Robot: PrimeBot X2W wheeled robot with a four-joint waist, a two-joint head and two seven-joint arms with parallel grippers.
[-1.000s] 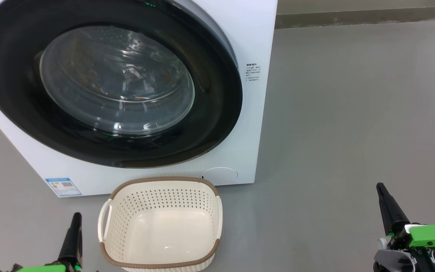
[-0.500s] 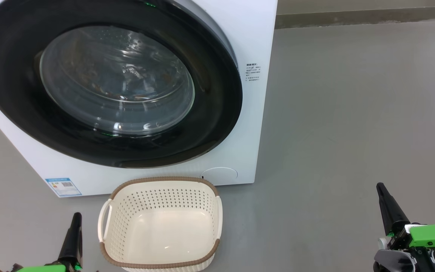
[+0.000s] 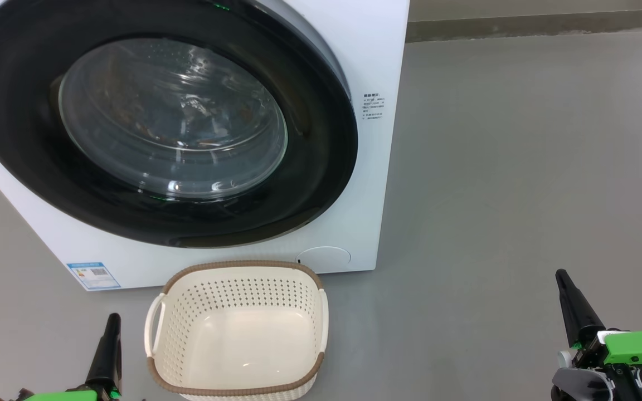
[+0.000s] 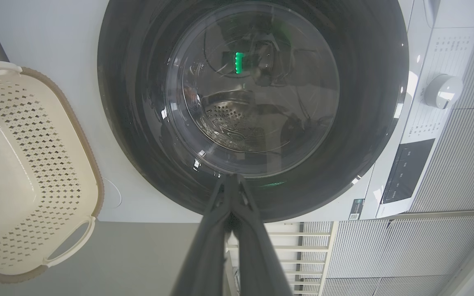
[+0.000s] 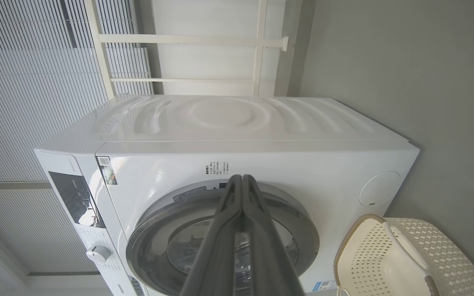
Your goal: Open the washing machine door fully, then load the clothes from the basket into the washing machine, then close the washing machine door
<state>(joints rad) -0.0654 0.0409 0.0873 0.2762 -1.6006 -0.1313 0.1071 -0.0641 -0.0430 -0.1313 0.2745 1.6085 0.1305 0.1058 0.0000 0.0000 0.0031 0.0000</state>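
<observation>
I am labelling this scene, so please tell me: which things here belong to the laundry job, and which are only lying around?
For the job:
- door, shut
- washer
- basket, empty
- left gripper, shut
- right gripper, shut

Just around:
- dial
- blue label
- round flap
- floor

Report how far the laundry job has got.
Done, it seems: the cream perforated plastic basket is empty, brown-flecked fabric shows behind the glass, and the round black-rimmed glass door looks shut against the white front-loading washing machine. In hand: nothing; the left hand and right hand are shut, empty, clear of the machine. Left: nothing visible, unless the door is unlatched.
</observation>
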